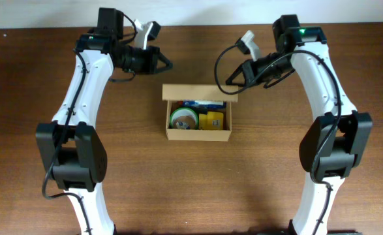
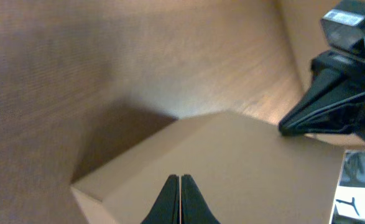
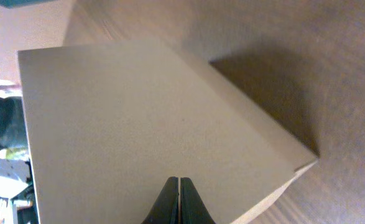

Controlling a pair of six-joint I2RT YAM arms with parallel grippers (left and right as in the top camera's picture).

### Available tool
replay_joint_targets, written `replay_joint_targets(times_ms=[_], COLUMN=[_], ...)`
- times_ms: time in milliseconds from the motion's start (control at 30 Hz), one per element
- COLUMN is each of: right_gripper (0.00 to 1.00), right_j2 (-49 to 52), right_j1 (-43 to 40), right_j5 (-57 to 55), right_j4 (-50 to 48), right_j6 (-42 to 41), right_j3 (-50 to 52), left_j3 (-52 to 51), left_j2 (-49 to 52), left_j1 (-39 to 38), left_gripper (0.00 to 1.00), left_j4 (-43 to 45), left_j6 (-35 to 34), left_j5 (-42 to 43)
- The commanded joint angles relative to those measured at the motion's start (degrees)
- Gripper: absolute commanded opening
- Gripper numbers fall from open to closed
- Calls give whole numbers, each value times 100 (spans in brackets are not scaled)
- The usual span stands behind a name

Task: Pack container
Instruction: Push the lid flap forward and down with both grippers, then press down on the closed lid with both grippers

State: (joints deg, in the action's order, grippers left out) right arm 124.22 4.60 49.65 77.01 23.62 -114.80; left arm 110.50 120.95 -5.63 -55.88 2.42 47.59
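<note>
- Left gripper (image 2: 180, 198) is pressing its two fingers flat together with nothing between them. It is hanging just over the bare outer face of the lid flap (image 1: 194, 91), and you cannot tell whether it is touching the cardboard.
- Right gripper (image 3: 180, 198) is doing the same from the other side: fingers closed tight, carrying nothing, pointing at that same flap. In the left wrist view its tip is appearing to meet the flap's edge, though contact is not certain.
- Just past both sets of fingertips, the flap is standing raised along the far edge of the container (image 1: 198, 135) rather than lying over the opening, so the box is sitting open.
- Further on, inside the container, a green tape roll (image 1: 184, 119) is lying on your left arm's side and a yellow item (image 1: 212, 121) is lying beside it on the right. A blue-and-white pack (image 1: 203, 104) is lying along the flap side.
- Around it, the container is resting on the counter (image 1: 276, 189) between your two arms, and no stray item is showing outside the box, so the filling is looking done.
- Judging by this, closing is what is being left to you: bringing the flap over the contents and pressing it down.
</note>
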Motion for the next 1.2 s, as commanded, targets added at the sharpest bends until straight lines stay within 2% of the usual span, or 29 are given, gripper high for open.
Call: replay_joint_targets(times_ms=[0,333,533,833,1000,1167], right_gripper=[4,4,4,4,4,4], right_j2=[-216,-442,-1093,-1757,-1790,-1790], right_j1=[151,214,221,247,457,754], right_j5=[-616,-1064,-1307,-1281,-1287,-1287], right_j4=[221,859,968,1237,1207,798], right_j6=[149,149,146,144,175,317], right_j3=[-39,-39,-39,-37,107,710], left_j3=[138,138,136,92,-293,-1152], left_j2=[-227,-407,-1060,-1834,-2039,-2135], left_j1=[-94,-258,-315,-704,-848,-848], left_gripper=[2,2,2,2,2,2], left_j4=[-317,-955,-984,-1432,-1366,-1019], left_j6=[382,481,529,914,992,990], left_j5=[-435,-1150,-1606,-1818,-1897,-1821])
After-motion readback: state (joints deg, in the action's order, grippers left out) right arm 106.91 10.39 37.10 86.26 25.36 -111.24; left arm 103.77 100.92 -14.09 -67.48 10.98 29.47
